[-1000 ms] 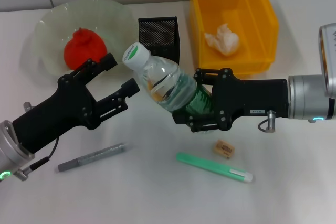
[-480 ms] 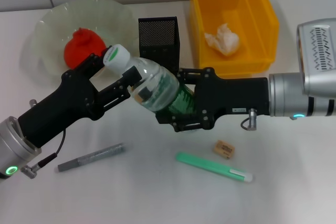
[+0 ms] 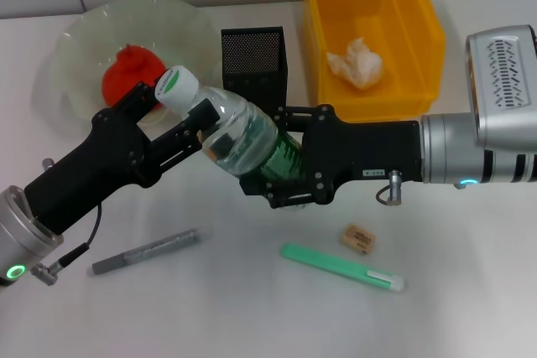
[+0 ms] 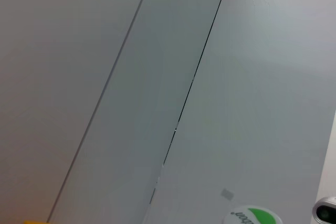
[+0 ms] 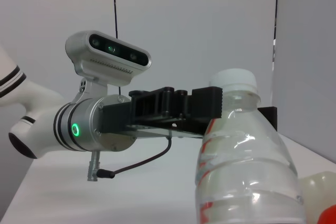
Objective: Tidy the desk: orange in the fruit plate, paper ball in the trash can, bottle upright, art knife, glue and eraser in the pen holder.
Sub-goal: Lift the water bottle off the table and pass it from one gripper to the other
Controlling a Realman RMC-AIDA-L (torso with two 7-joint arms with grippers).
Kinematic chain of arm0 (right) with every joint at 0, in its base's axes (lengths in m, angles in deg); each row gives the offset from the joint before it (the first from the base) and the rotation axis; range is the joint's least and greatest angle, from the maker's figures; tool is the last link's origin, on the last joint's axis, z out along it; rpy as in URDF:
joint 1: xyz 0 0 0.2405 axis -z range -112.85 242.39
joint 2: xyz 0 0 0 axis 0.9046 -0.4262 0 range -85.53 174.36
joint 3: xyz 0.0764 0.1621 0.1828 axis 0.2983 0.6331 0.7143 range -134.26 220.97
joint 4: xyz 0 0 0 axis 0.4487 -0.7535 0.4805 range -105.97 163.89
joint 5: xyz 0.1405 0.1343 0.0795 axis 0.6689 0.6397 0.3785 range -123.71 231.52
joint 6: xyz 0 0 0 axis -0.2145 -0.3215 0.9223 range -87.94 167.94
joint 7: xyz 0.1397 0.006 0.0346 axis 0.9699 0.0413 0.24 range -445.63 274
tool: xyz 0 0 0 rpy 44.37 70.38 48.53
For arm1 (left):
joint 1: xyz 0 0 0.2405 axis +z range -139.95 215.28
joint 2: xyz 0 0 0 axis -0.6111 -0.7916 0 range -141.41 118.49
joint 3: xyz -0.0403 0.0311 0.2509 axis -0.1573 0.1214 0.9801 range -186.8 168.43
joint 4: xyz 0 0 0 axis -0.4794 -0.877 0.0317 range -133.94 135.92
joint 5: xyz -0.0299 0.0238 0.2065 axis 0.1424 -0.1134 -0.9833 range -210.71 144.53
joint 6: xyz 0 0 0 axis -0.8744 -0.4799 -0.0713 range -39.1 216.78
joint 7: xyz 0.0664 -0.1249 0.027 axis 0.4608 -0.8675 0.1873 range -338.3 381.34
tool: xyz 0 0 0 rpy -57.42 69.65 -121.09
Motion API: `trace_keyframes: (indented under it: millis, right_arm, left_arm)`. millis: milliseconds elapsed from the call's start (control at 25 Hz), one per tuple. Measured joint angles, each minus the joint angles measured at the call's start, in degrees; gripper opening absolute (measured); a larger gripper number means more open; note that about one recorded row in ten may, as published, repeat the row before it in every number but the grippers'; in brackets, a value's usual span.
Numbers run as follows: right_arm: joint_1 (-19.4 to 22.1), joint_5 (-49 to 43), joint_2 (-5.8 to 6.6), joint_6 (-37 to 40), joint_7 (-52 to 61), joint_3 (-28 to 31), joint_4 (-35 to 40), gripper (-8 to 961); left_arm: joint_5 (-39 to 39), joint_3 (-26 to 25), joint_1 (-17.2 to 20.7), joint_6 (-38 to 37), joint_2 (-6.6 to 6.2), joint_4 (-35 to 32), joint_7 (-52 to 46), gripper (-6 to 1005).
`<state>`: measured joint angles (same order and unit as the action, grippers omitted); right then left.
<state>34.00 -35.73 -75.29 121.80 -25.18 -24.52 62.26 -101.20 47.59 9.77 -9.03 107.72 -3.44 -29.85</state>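
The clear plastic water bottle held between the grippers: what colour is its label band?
Green, on the clear plastic water bottle; the head view shows it best.

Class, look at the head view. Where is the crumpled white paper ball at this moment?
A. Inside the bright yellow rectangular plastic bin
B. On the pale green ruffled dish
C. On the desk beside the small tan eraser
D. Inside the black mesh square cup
A: the crumpled white paper ball lies on the floor of the bright yellow rectangular plastic bin, apart from everything else.
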Motion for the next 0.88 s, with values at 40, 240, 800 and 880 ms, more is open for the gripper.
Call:
trace_keyframes:
  millis: [40,240,800,880]
  right_arm:
    - [-0.2,0.0,0.0,0.0,-0.2,0.0,-0.3,796]
    - [-0.8,0.6,0.0,0.0,-1.3,-0.1,-1.9,797]
    - [-1.2,3.7,-0.09,-0.2,-3.8,-0.5,-3.7,800]
    - [-1.6,3.7,-0.09,-0.2,-3.8,-0.6,-4.1,801]
  left_arm:
    - [0.0,0.0,0.0,0.0,0.0,0.0,0.0,827]
    - [0.4,0.0,-0.1,-0.3,0.0,0.3,0.0,827]
    - [0.7,-0.9,0.2,-0.7,0.0,0.7,-2.0,827]
    - [0.7,-0.9,0.2,-0.8,0.0,0.8,-2.1,827]
